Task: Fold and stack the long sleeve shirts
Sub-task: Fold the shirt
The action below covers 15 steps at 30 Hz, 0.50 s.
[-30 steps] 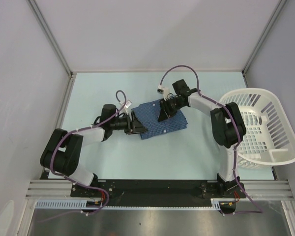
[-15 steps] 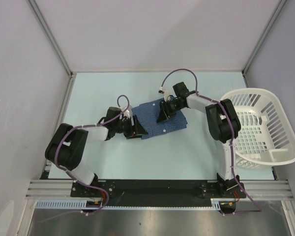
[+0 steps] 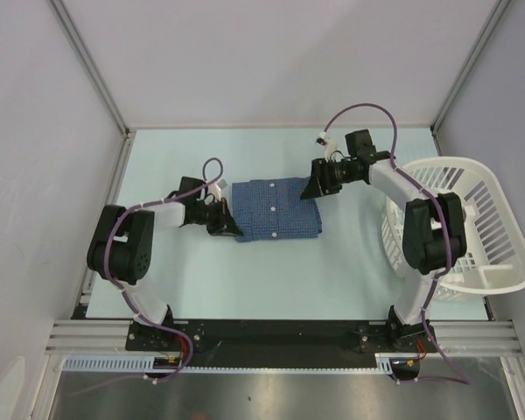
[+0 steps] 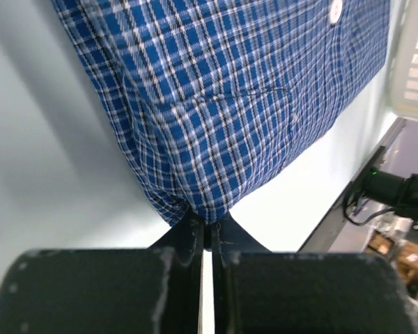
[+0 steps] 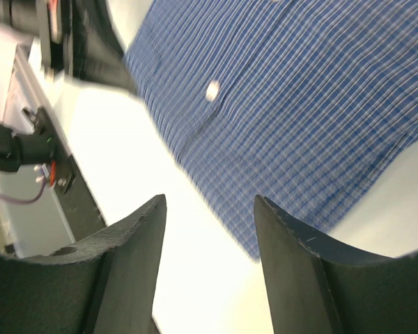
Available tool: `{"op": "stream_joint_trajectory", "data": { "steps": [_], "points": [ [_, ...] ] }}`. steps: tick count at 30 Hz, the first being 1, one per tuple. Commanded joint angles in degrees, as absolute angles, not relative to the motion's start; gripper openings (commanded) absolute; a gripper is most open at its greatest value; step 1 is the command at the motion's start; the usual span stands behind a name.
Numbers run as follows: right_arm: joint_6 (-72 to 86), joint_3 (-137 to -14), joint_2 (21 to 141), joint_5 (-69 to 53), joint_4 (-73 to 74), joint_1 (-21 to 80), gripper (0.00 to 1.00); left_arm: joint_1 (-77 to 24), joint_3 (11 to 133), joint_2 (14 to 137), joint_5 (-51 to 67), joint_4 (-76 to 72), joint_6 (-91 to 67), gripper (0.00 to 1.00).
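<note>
One folded long sleeve shirt (image 3: 276, 208), blue check with white buttons, lies flat in the middle of the table. My left gripper (image 3: 229, 229) is at its near-left corner, shut on that corner. In the left wrist view the cloth (image 4: 230, 90) bunches into the closed jaw tips of the left gripper (image 4: 207, 221). My right gripper (image 3: 311, 192) hovers at the shirt's far-right corner, open and holding nothing. In the right wrist view its fingers (image 5: 143, 236) stand apart, above the shirt's edge (image 5: 299, 104). That view is blurred.
A white slatted laundry basket (image 3: 472, 223) stands at the right edge of the table, close behind the right arm's elbow; its rim (image 4: 414, 62) shows in the left wrist view. The pale table (image 3: 280, 280) is walled at the back and both sides.
The left gripper has shut on the shirt's near-left corner. The right gripper has opened wider and drawn back to the right, up off the cloth. The shirt now lies squarer and flatter.
</note>
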<state>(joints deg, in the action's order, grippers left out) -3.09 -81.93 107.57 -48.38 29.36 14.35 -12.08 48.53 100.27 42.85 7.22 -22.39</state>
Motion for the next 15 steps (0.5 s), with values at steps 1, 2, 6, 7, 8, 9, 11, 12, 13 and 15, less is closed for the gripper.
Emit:
{"op": "stream_joint_trajectory", "data": {
  "steps": [1,2,6,7,8,9,11,12,13,15],
  "points": [
    [-3.43,-77.35,102.66,-49.75,32.61,15.38,0.59,-9.58,55.89,100.81,45.09,23.88,-6.25,0.00],
    [-2.04,-76.56,102.48,-50.09,31.48,15.38,0.59,-9.58,57.20,101.07,45.52,24.86,-4.33,0.02],
    [1.39,-74.88,102.13,-51.23,29.19,15.47,0.59,-8.18,58.63,98.72,47.45,27.42,-2.99,0.45],
    [2.36,-73.84,101.26,-51.68,28.40,15.47,0.60,-7.48,58.10,96.70,48.16,25.51,-3.34,0.55],
    [3.77,-73.05,100.64,-53.07,27.08,15.56,0.61,-6.43,57.23,94.85,49.03,24.53,-3.17,0.61],
    [7.87,-71.64,100.03,-54.22,23.15,15.47,0.61,-6.33,57.22,91.09,50.17,23.91,-2.64,0.66],
    [12.63,-67.86,97.92,-56.76,15.69,16.60,0.63,-6.85,58.00,88.52,52.72,23.38,-2.72,0.68],
    [16.31,-66.81,97.39,-57.21,13.38,17.13,0.63,-7.55,58.44,86.59,53.26,23.03,-3.42,0.69],
    [18.09,-66.01,97.12,-58.26,11.36,17.83,0.63,-8.52,58.62,86.05,54.04,22.51,-4.21,0.69],
    [20.90,-63.73,97.82,-59.06,6.43,19.77,0.63,-12.47,58.54,85.87,55.89,20.50,-6.84,0.68]
  ]
}}
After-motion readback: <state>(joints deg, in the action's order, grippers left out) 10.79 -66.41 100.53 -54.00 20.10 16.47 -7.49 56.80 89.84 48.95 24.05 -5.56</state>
